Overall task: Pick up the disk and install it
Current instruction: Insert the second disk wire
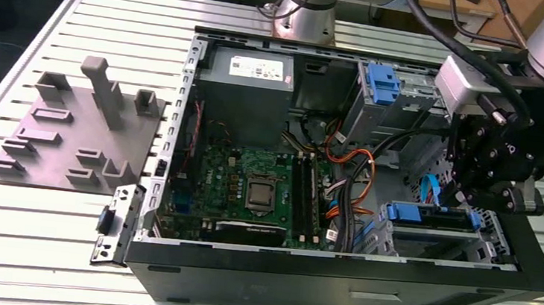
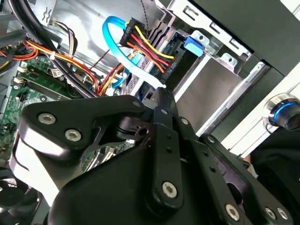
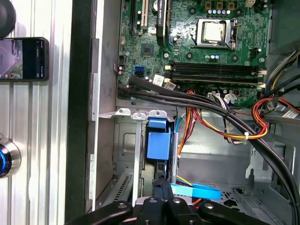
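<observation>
The disk (image 1: 430,216) sits edge-up in the drive cage at the near corner of the open computer case, on the exterior view's right, with its blue rails showing. In the first wrist view its blue rail end (image 3: 158,140) lies just ahead of my fingertips. In the second wrist view a blue tab (image 2: 193,44) marks the same slot. My gripper (image 1: 469,203) hangs over that cage, and in both wrist views its fingers (image 3: 162,186) (image 2: 161,96) are pressed together, shut, with nothing visible between them. The tips are close to the disk's edge; whether they touch it is hidden.
A light-blue flat cable (image 3: 197,191) and orange, red and yellow wire bundles (image 2: 143,40) run beside the cage. The motherboard (image 1: 253,188), grey power-supply box (image 1: 248,68) and a blue latch tab (image 1: 382,84) are inside the case. A grey fixture plate (image 1: 79,130) lies at the exterior view's left.
</observation>
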Controlling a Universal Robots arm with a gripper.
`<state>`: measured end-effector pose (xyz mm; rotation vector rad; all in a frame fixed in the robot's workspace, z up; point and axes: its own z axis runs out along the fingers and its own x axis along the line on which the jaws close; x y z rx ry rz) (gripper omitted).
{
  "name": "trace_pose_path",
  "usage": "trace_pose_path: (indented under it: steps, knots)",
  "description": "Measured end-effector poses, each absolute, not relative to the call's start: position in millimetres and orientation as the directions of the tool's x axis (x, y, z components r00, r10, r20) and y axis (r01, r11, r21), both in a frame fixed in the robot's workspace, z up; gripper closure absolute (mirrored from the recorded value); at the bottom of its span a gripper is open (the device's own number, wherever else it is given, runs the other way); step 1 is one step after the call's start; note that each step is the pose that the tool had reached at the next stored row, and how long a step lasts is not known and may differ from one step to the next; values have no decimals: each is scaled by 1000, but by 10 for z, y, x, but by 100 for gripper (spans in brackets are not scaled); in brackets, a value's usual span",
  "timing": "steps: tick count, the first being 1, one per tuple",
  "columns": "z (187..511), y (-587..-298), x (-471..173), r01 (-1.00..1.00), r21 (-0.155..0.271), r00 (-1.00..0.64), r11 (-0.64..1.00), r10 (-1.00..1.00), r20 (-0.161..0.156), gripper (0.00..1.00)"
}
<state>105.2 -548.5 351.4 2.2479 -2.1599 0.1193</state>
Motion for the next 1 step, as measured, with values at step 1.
trace_pose_path:
  steps: [1]
  knots:
    - [3514,-5485,1052,-998,-37,38,-41,-997,70,89]
